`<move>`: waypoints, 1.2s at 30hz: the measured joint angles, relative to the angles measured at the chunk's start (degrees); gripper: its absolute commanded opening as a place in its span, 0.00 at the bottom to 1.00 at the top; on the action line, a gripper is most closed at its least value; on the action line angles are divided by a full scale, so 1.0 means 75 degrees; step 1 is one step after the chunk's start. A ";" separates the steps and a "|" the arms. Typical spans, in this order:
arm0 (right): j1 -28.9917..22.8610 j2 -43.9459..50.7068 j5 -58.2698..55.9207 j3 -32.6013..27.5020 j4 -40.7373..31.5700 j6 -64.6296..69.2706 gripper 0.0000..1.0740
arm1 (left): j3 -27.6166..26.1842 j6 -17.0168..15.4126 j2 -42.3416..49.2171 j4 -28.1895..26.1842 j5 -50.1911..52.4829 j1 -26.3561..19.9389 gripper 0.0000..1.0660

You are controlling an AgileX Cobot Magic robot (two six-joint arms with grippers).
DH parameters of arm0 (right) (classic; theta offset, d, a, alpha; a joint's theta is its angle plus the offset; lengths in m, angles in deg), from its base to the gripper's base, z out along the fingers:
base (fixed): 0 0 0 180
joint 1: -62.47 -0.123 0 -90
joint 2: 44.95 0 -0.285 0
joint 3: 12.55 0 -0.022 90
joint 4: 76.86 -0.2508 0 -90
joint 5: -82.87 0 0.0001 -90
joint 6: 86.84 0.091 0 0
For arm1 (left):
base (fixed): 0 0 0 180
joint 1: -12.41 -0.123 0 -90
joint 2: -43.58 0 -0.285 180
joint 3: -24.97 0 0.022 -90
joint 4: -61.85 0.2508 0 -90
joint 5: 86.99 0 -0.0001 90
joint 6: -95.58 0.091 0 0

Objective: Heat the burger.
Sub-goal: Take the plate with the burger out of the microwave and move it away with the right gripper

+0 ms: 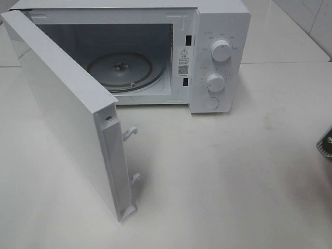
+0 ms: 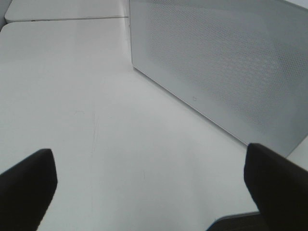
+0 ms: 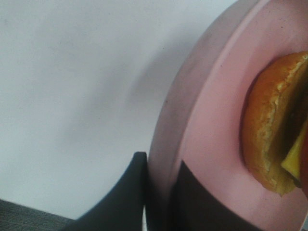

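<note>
Right wrist: right gripper (image 3: 161, 197) pinches pink plate (image 3: 207, 125) rim.

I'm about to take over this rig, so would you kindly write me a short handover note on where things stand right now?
Left end effector: open, empty, high over the table beside the outer face of the microwave door.
Right end effector: shut on the rim of the pink plate, which carries the burger; it sits at the table's right edge, barely in the overhead view.
Done: microwave door swung wide open, glass turntable bare.
Left: set plate and burger on the turntable, close the door, turn the knobs.
</note>
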State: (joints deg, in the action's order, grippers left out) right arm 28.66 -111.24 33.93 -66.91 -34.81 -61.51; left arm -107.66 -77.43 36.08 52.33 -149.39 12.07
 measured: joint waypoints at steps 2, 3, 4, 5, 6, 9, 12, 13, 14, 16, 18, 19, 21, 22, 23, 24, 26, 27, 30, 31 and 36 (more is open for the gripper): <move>0.0000 -0.0680 0.0000 0.0267 0.0145 0.0718 0.02 | 0.0000 0.0000 0.0000 0.0000 0.0000 0.0000 0.92; 0.0000 -0.0680 0.0000 0.0267 0.0145 0.0718 0.02 | 0.0000 0.0000 0.0000 0.0000 0.0000 0.0000 0.92; 0.0000 -0.1115 -0.0015 0.0413 0.0214 0.1146 0.02 | 0.0000 0.0000 0.0000 0.0000 0.0000 0.0000 0.92; 0.0000 -0.1352 -0.0015 0.0504 0.0237 0.1398 0.02 | 0.0000 0.0000 0.0000 0.0000 0.0000 0.0000 0.92; 0.0000 -0.1352 -0.0015 0.0504 0.0237 0.1398 0.02 | 0.0000 0.0000 0.0000 0.0000 0.0000 0.0000 0.92; 0.0000 -0.2017 -0.0061 0.0772 0.0283 0.2223 0.02 | 0.0000 0.0000 0.0000 0.0000 0.0000 0.0000 0.92; 0.0000 -0.2804 -0.0145 0.1070 0.0374 0.3132 0.02 | 0.0000 0.0000 0.0000 0.0000 0.0000 0.0000 0.92; 0.0000 -0.2804 -0.0145 0.1070 0.0374 0.3132 0.02 | 0.0000 0.0000 0.0000 0.0000 0.0000 0.0000 0.92; 0.0000 -0.3147 -0.0168 0.1176 0.0390 0.3323 0.02 | 0.0000 0.0000 0.0000 0.0000 0.0000 0.0000 0.92; 0.0000 -0.3331 -0.0160 0.1222 0.0390 0.3377 0.02 | 0.0000 0.0000 0.0000 0.0000 0.0000 0.0000 0.92; 0.0000 -0.3652 -0.0145 0.1299 0.0390 0.3484 0.03 | 0.0000 0.0000 0.0000 0.0000 0.0000 0.0000 0.92; 0.0000 -0.3988 -0.0092 0.1375 0.0413 0.3583 0.03 | 0.0000 0.0000 0.0000 0.0000 0.0000 0.0000 0.92; 0.0000 -0.4156 -0.0069 0.1406 0.0451 0.3682 0.03 | 0.0000 0.0000 0.0000 0.0000 0.0000 0.0000 0.92; 0.0000 -0.4446 -0.0015 0.1490 0.0542 0.3896 0.03 | 0.0000 0.0000 0.0000 0.0000 0.0000 0.0000 0.92; 0.0000 -0.4446 -0.0015 0.1490 0.0542 0.3896 0.03 | 0.0000 0.0000 0.0000 0.0000 0.0000 0.0000 0.92; 0.0000 -0.4721 0.0031 0.1574 0.0626 0.4110 0.03 | 0.0000 0.0000 0.0000 0.0000 0.0000 0.0000 0.92; 0.0000 -0.5004 0.0099 0.1650 0.0718 0.4362 0.03 | 0.0000 0.0000 0.0000 0.0000 0.0000 0.0000 0.92; 0.0000 -0.5141 0.0138 0.1704 0.0741 0.4507 0.03 | 0.0000 0.0000 0.0000 0.0000 0.0000 0.0000 0.92; 0.0000 -0.5646 0.0313 0.1826 0.0886 0.4973 0.05 | 0.0000 0.0000 0.0000 0.0000 0.0000 0.0000 0.92; 0.0000 -0.5646 0.0313 0.1826 0.0886 0.4973 0.05 | 0.0000 0.0000 0.0000 0.0000 0.0000 0.0000 0.92; 0.0000 -0.6203 0.0466 0.1833 0.1131 0.5500 0.06 | 0.0000 0.0000 0.0000 0.0000 0.0000 0.0000 0.92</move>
State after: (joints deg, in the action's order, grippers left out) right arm 28.66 -157.76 37.43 -53.16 -26.33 -20.26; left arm -107.66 -77.43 36.08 52.33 -149.39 12.07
